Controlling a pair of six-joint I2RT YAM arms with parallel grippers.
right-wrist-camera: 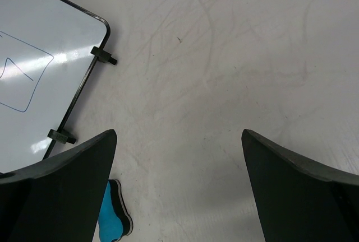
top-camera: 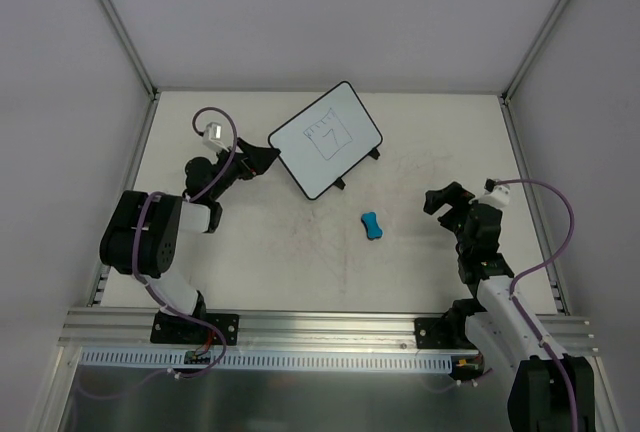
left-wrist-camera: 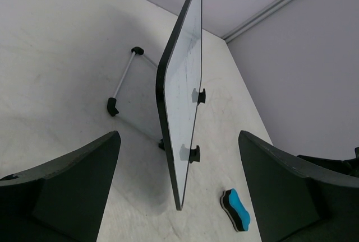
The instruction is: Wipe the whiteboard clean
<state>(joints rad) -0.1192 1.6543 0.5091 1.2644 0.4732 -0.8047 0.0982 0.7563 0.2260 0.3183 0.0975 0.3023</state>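
White-faced and black-framed, the small rectangular whiteboard [top-camera: 325, 140] is standing propped at a tilt toward the far middle of the pale surface [top-camera: 300, 272], leaning on a thin wire stand [left-wrist-camera: 122, 80] and showing thin marker lines [top-camera: 328, 137]. It is looking light and stiff, with a slick face, so a wipe is likely to be pushing it backward or tipping it unless something is bracing it; the black frame near a corner is seeming the safest place to take hold. Nearest it, the left hand [top-camera: 265, 155] is reaching in low with its fingers spread wide, the board's near edge lining up between them, apparently untouched. Near the board's feet, a small blue bone-shaped eraser block [top-camera: 372, 224] is lying flat. Further right, the right hand [top-camera: 448, 204] is hovering wide apart and holding nothing, with the eraser block just off to its left.
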